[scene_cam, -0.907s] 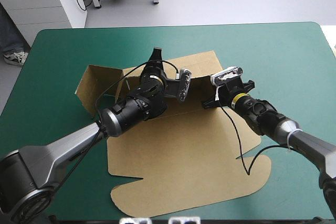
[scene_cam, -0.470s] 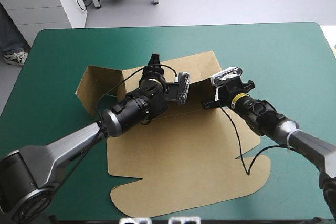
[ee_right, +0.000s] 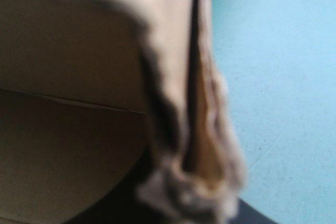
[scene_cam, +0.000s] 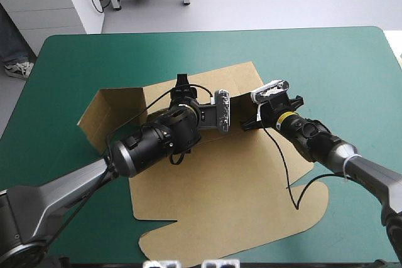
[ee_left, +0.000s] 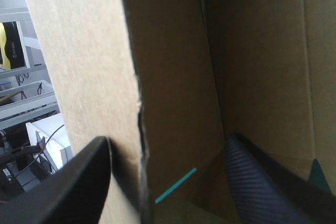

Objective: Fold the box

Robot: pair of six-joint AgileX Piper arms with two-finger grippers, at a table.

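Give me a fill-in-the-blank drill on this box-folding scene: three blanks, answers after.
1. The box lies on a table whose cover is ___.
2. The left gripper is ___, with an edge of the board between its fingers.
3. The box's raised walls stand on its ___ side, away from the robot; the near part lies flat.
Missing words: teal-green; open; far.

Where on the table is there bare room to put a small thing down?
Bare teal-green table lies between the box and the far edge, and a wider patch between the box and the right edge. The middle is crowded: the left tool and right tool are at the box's far wall.
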